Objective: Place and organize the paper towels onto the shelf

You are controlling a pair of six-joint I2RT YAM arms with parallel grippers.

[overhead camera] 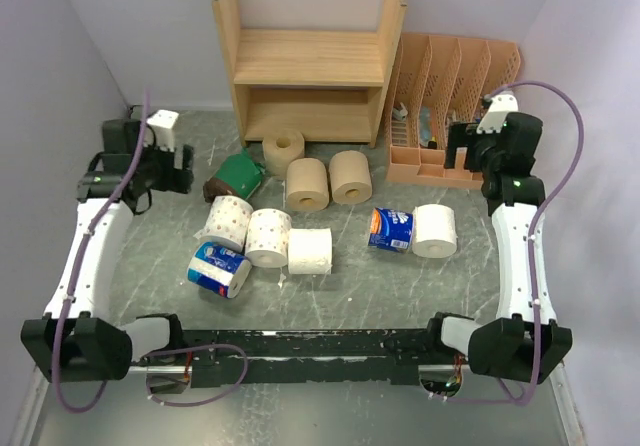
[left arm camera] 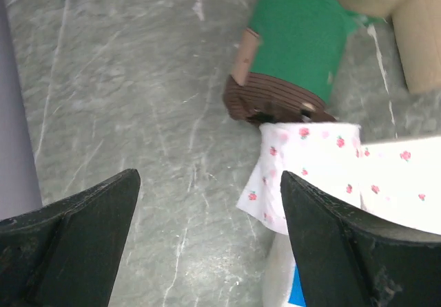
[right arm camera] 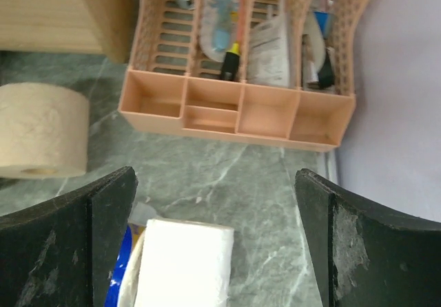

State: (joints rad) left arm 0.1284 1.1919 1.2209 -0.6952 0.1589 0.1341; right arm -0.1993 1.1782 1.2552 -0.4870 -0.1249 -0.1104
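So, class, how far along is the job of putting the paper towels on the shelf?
Done: nothing, both tiers of the shelf are bare. In hand: nothing, the left gripper and right gripper are open and empty. Left: all ten paper towels lie on the table.

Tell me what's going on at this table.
The job is moving paper rolls onto the wooden shelf; nothing is held yet. The left gripper is open over the table beside the green-wrapped roll and a dotted white roll. The right gripper is open above a white roll near the peach organizer. No roll is on the shelf.
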